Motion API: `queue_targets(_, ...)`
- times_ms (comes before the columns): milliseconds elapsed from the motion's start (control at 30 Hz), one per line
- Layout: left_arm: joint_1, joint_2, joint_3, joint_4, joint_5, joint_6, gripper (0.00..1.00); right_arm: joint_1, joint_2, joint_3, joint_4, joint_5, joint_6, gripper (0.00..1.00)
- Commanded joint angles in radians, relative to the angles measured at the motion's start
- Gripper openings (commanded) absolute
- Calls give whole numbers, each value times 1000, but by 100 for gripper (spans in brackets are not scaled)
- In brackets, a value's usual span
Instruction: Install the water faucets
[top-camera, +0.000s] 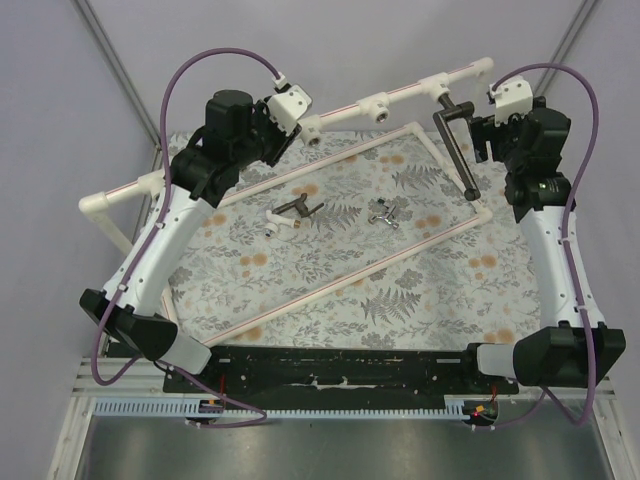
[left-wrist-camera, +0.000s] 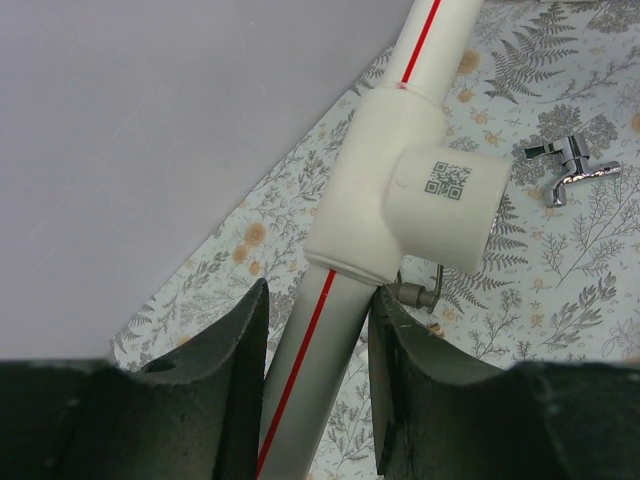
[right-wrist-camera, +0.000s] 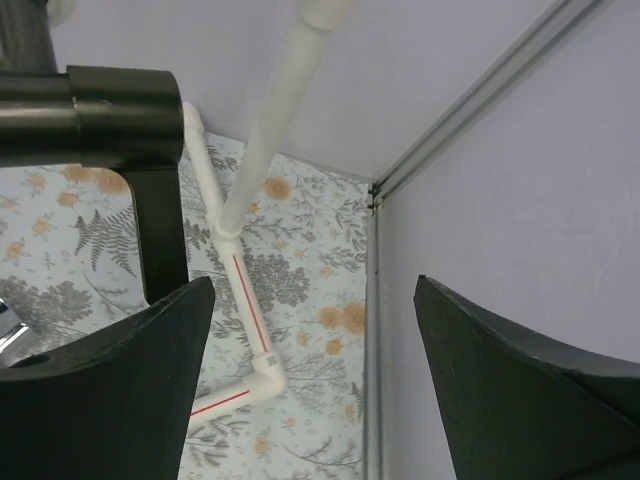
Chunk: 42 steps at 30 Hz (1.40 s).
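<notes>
L grip (left-wrist-camera: 318, 300): narrow, clamps pipe frame (left-wrist-camera: 300, 390). Fingers (left-wrist-camera: 240, 380) press both sides of the red-striped tube, just behind the T-fitting (left-wrist-camera: 400, 170) w/ QR label.

R grip (right-wrist-camera: 312, 290): wide, nothing betw. jaws, holds nothing. Hangs off the frame's upper bar, far-right end in top view.

Dark L-shaped faucet (right-wrist-camera: 120, 115): just left of R grip's left finger (right-wrist-camera: 110, 390), not touching. Appears seated in the frame socket nearest R grip. Long tube spout (right-wrist-camera: 160, 230) points down toward the floral cloth (top-camera: 400, 290).

Silver cross-handled faucet (left-wrist-camera: 570, 170): lies on the cloth, ahead and right of L grip, well apart from both grips.

Short dark faucet w/ white end (top-camera: 295, 212): lies on the cloth near the silver one, inside the frame outline, well apart from both grips. Neither loose faucet is near a socket.

Metal stub showing from behind the T-fitting in L wrist view: can't tell what it is.
</notes>
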<state>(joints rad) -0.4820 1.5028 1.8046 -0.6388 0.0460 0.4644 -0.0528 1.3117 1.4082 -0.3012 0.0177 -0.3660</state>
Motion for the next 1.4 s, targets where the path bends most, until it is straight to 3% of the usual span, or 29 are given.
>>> queue_targets(0, 25, 4, 42, 34, -159, -210, 2, 7, 0, -21, 108, -114, -256, 89)
queue_targets(233, 25, 20, 42, 33, -146, -214, 2, 7, -5, -92, 244, -352, -409, 87)
queue_targets(433, 25, 13, 41, 30, -149, -208, 2, 7, 26, -52, 208, -510, -410, 86)
queue_targets(800, 25, 5, 36, 30, -149, -198, 2, 7, 99, -32, 333, -561, -343, 81)
queue_targets(900, 25, 5, 35, 31, -147, -196, 2, 5, 129, -18, 352, -568, -312, 71)
queue_targets(1000, 25, 5, 33, 30, -146, -196, 2, 2, 152, -11, 379, -593, -237, 55)
queue_targets(1200, 25, -1, 25, 31, -149, -194, 2, -19, 176, -6, 459, -627, 190, 14)
queue_targets(1300, 23, -6, 16, 30, -155, -191, 2, -54, 185, -50, 604, -628, 566, 2)
queue_targets(1367, 25, -12, 6, 34, -155, -188, 2, -59, 187, -87, 672, -663, 671, 1)
